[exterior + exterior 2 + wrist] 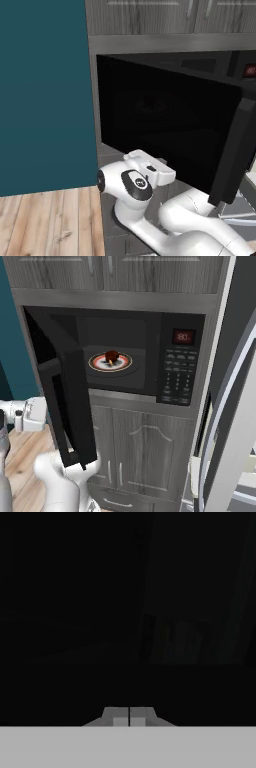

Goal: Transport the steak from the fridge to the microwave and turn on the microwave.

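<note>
The black microwave (150, 356) stands open, its dark glass door (67, 401) swung out to the left. Inside, the small reddish-brown steak (111, 357) rests on a round plate (95, 362) with an orange-white rim. The keypad (177, 378) and red display (183, 336) are on the microwave's right side. My gripper (129, 717) is shut with nothing between its fingers, right up against the outer face of the door's dark glass (165, 125). My arm (135, 185) reaches in low in front of that door. The fridge door (240, 421) stands at the far right.
The door's thick black handle (232, 150) hangs on its free edge. Grey wood-grain cabinets sit above (115, 271) and below (140, 446) the microwave. A curved silver fridge handle (212, 426) crosses the right side. A teal wall (45, 95) and wooden floor (50, 220) lie to the left.
</note>
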